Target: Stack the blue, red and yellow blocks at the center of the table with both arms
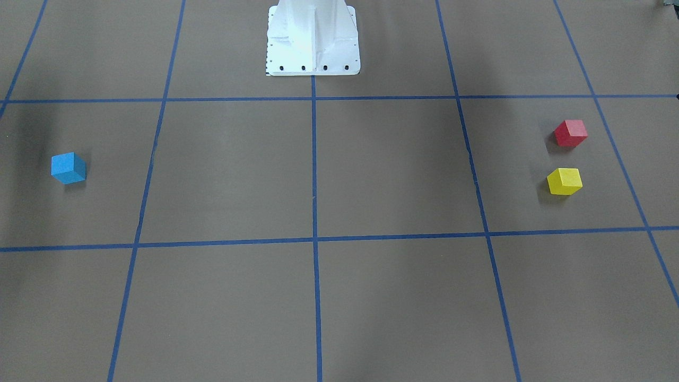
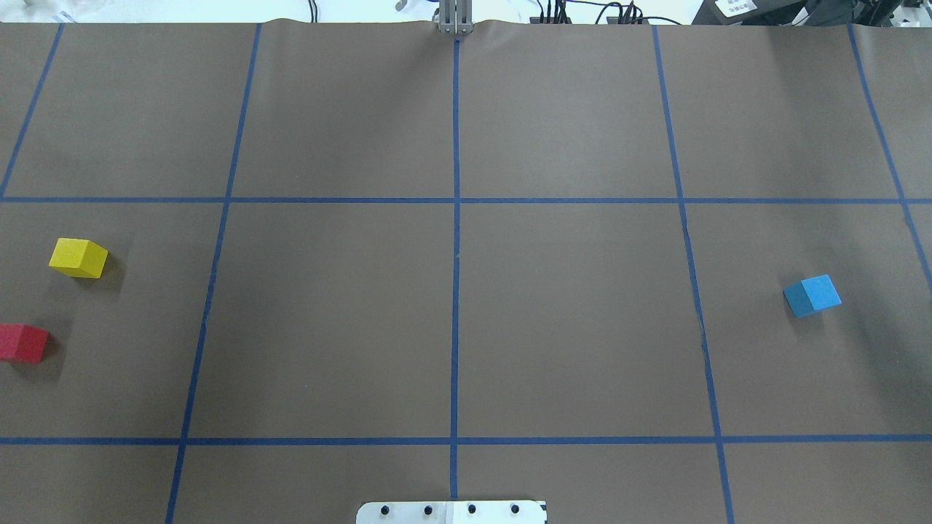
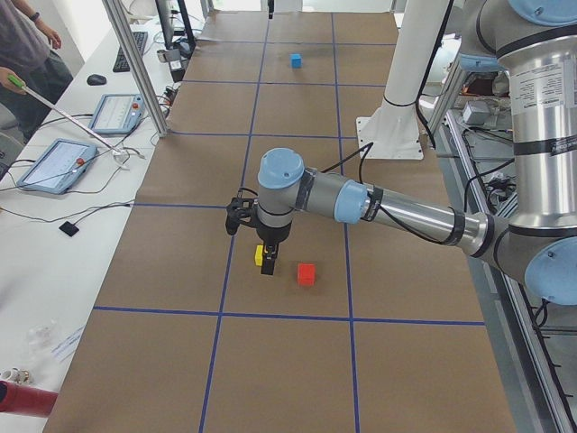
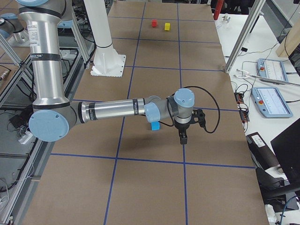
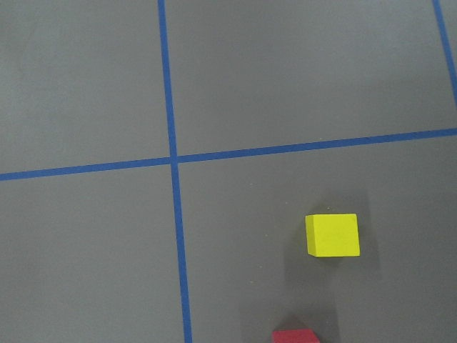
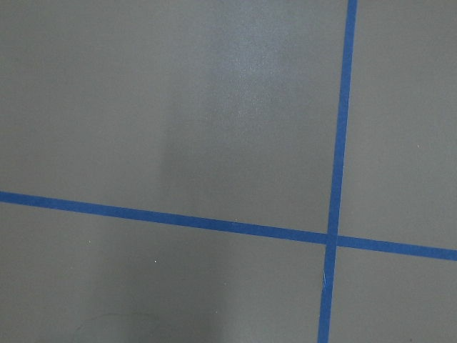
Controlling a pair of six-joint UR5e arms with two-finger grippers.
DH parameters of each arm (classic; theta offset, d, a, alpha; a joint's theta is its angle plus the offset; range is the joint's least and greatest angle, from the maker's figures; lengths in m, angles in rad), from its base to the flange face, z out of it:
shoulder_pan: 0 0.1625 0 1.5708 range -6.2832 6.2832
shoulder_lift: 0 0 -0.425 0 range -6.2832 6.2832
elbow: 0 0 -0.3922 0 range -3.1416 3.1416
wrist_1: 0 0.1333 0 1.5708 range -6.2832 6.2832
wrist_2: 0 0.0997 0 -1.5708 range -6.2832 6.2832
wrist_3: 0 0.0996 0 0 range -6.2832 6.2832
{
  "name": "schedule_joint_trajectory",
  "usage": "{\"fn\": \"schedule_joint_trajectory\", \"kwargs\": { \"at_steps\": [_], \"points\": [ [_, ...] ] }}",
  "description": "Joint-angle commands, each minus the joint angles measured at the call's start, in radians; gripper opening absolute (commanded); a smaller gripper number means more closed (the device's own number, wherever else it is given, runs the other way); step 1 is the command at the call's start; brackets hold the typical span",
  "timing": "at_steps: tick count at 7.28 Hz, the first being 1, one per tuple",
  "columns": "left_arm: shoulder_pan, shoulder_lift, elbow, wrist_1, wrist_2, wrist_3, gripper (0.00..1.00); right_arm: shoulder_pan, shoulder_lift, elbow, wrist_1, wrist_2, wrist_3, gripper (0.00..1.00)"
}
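- While the left arm [image 3: 397, 209] and the right arm [image 4: 112, 111] are stretched out well above the bench [image 1: 392, 170], all three blocks are seen lying on it singly, none stacked.
- Blue block [image 1: 68, 168] is set alone on the robot's right side, inside a grid square, well apart from the other two.
- Red block [image 1: 571, 132] and yellow block [image 1: 565, 181] are set near each other on the robot's left side, not touching. Red is nearer the robot's base and yellow is farther out.
- Left pincer [image 3: 268, 263] is caught only in the left side view, fingers pointed down over the bench and overlapping the yellow block there. Wide or narrow cannot be told, but it is not in contact with the block.
- From the left wrist camera, the yellow block is seen from above at lower right. The red block is cut off by the bottom edge.
- Right pincer [image 4: 183, 136] is caught in the right side view and at the top edge of the left side view, pointed down just beside the blue block, which is partly hidden by the wrist. Its opening cannot be told.
- From the right wrist camera, only brown surface and a crossing of blue tape lines [image 2: 456, 291] are shown.
- White base plate [image 1: 313, 58] is fixed at the robot's edge, on the centre line.
- Part of a person [image 3: 22, 41] and two tablets [image 3: 54, 165] on a white side table [image 3: 36, 262] are seen beside the bench.
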Motion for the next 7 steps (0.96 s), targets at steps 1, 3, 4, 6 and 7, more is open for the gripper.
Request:
{"fn": "schedule_joint_trajectory", "kwargs": {
  "at_steps": [1, 3, 4, 6, 7],
  "points": [
    [0.001, 0.001, 0.011, 0.034, -0.037, -0.002, 1.0, 0.023, -0.015, 0.047, -0.111, 0.004, -0.102, 1.0],
    [0.01, 0.026, 0.017, 0.037, -0.036, 0.009, 1.0, 0.023, -0.078, 0.101, -0.105, 0.004, -0.102, 1.0],
    [0.011, 0.026, 0.042, 0.023, -0.039, 0.007, 1.0, 0.023, -0.093, 0.115, -0.103, 0.004, -0.101, 1.0],
    [0.011, 0.027, 0.046, 0.02, -0.051, -0.002, 1.0, 0.023, -0.113, 0.107, -0.101, -0.001, -0.095, 1.0],
    [0.013, 0.023, 0.044, 0.019, -0.051, -0.002, 1.0, 0.023, -0.116, 0.113, -0.103, 0.017, -0.092, 1.0]
  ]
}}
